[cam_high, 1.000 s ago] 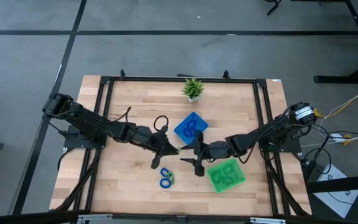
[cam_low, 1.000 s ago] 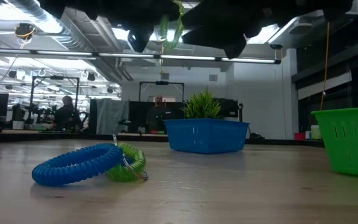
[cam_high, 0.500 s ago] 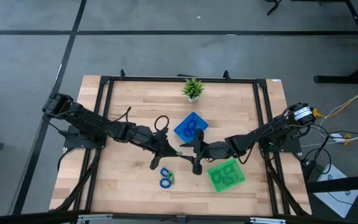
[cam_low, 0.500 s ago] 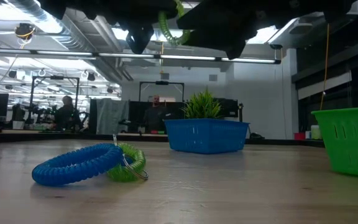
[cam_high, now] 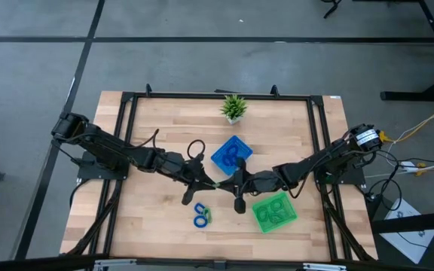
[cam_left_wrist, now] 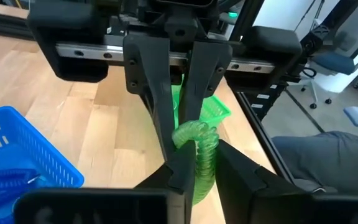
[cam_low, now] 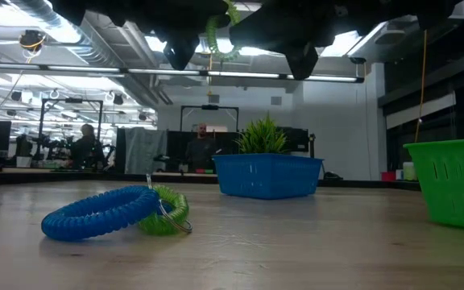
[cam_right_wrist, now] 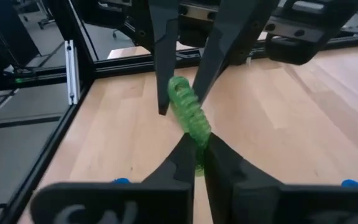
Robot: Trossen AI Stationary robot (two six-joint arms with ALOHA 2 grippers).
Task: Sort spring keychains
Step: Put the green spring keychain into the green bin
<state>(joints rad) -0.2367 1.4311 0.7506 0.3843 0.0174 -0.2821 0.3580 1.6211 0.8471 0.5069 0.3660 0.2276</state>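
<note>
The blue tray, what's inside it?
Blue spring keychains lie coiled inside the blue tray, seen from above. How many is unclear. From table height its wall hides them.
</note>
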